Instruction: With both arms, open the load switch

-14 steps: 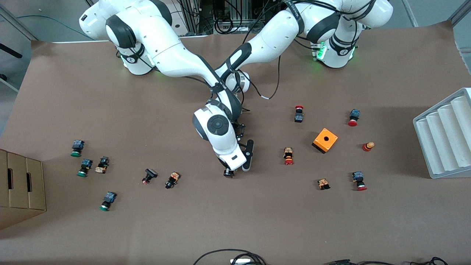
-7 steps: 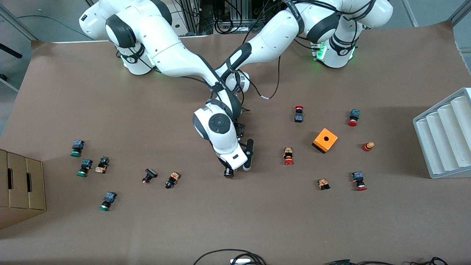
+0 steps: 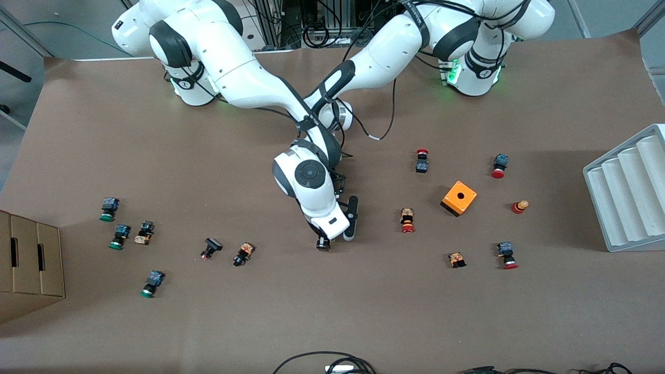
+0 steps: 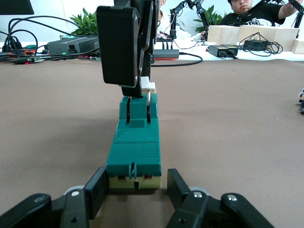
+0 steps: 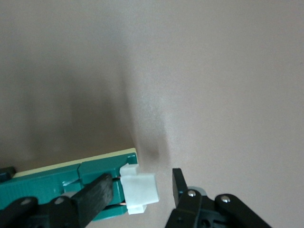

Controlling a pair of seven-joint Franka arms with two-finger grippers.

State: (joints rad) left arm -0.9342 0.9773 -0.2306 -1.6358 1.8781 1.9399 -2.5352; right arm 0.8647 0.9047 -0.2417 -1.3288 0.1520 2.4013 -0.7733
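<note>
Mid-desk (image 3: 363, 311), left hand (image 4: 135, 192) clamps the load switch (image 4: 134, 152) by its body to brace it flat, while right hand (image 5: 142, 197), fingers half-spread, straddles the white end piece (image 5: 137, 187), apparently to pull it open.

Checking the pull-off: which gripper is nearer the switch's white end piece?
Right gripper straddles the white end piece; left gripper clamps the switch's other end.

Even overhead light fills the front view; soft shadows fall beside the grey rack (image 3: 626, 192) and cardboard box (image 3: 28, 259). The right wrist view is dim, blurred, with a dark shadow band at left.
</note>
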